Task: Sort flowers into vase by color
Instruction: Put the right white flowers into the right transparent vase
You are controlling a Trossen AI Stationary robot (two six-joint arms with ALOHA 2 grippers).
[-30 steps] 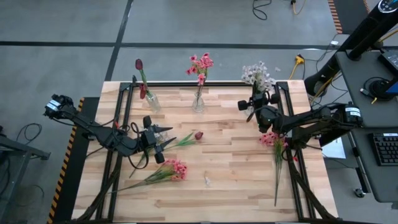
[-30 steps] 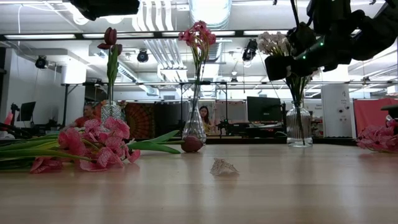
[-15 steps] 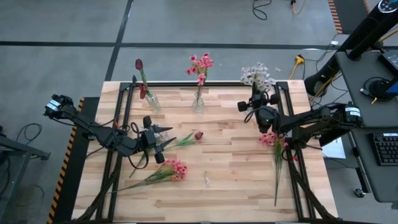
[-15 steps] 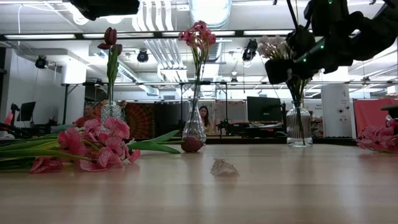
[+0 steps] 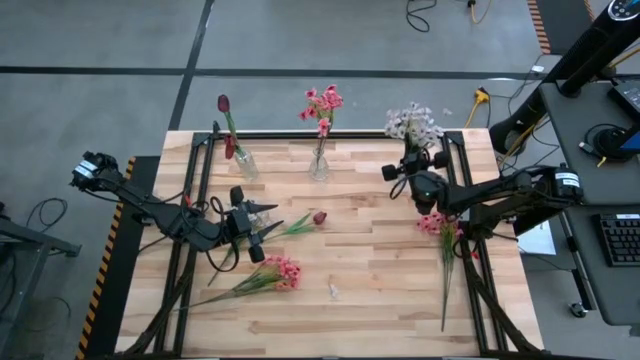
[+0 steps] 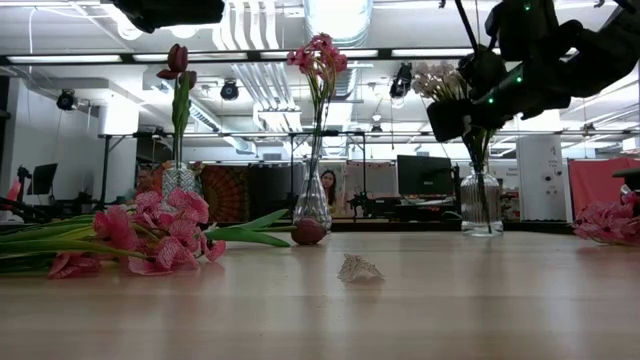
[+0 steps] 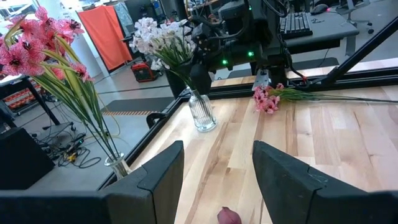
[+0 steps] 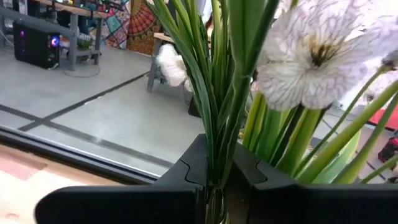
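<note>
My right gripper [image 5: 408, 166] is shut on a white-lavender spray [image 5: 412, 122] above the right glass vase [image 6: 481, 204]. The stems run down into that vase. The left vase [image 5: 244, 164] holds a dark red tulip [image 5: 223, 103] and the middle vase [image 5: 319, 166] holds pink blooms [image 5: 323, 101]. My left gripper [image 5: 264, 222] is open and hovers well above a red tulip [image 5: 318, 217] lying on the table; its bud [image 7: 227, 216] shows between the fingers. Pink bunches lie at the near left [image 5: 281, 272] and the right [image 5: 436, 222]. My right gripper pinches the spray's bundle of green stems [image 8: 216, 163] between its two fingers, just below the blossoms [image 8: 311, 59]. The fingers lie across the stems, coming roughly level from the table's near side. The spray stands upright, its lower stems [image 6: 478, 160] reaching into the vase.
A small crumpled scrap [image 5: 332, 291] lies near the table's middle. Black frame rails [image 5: 205, 150] run along the left, far and right sides. People and desks show in the room beyond the far edge.
My right gripper has sunk a little, carrying the white spray down, so its stems sit deeper in the right vase. It has stayed shut. The left arm has kept still.
</note>
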